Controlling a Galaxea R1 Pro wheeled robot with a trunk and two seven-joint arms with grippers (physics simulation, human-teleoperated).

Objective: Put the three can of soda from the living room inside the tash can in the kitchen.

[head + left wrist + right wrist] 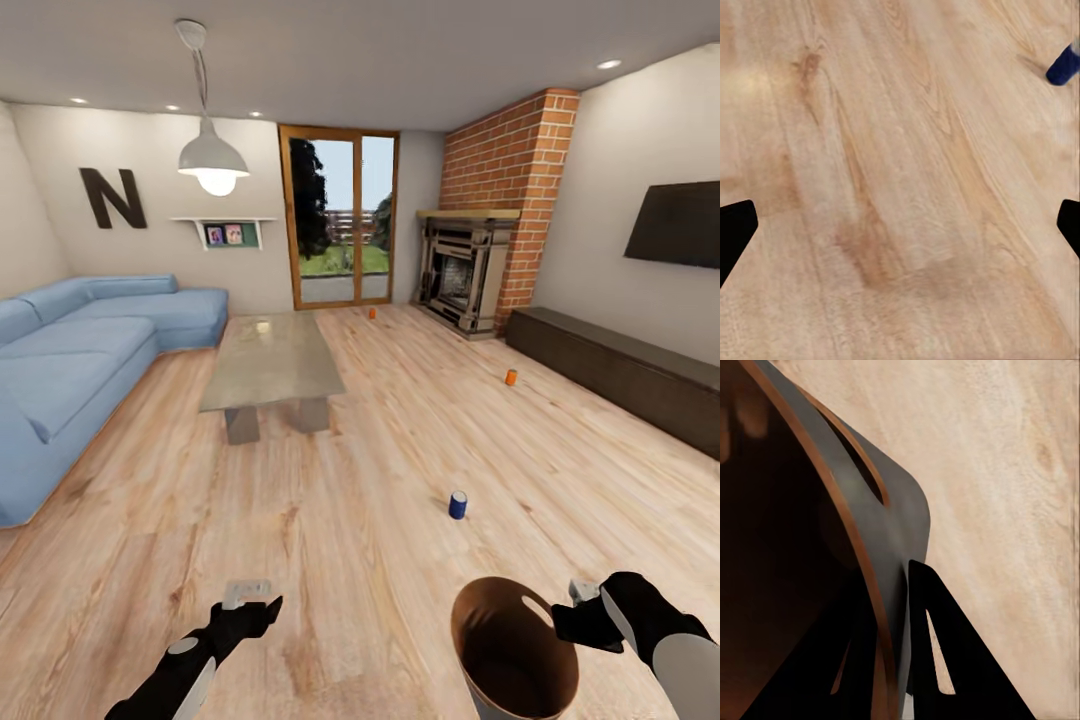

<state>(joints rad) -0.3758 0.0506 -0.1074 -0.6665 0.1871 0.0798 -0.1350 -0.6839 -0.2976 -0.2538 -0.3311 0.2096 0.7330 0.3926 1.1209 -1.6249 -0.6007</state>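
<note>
Right at your feet you had the tash can, upright and empty as far as I could see, with your right gripper pinching its rim: the right wrist view showed one finger inside the brown wall and one outside, just below the slot handle. Your left gripper was spread wide and holding nothing, hovering over bare floor.

So the relation that mattered: the blue can stood upright on the planks straight ahead, a bit forward of the bin and between your two arms. It also peeked into the corner of the left wrist view, off to the side of the fingers, not between them. Since the right arm was busy with the bin, I'd say the left was the one to go for it, reaching forward and across toward the bin side.

Both orange ones were well apart from you, one near the low dark cabinet, the other way back by the glass door.
</note>
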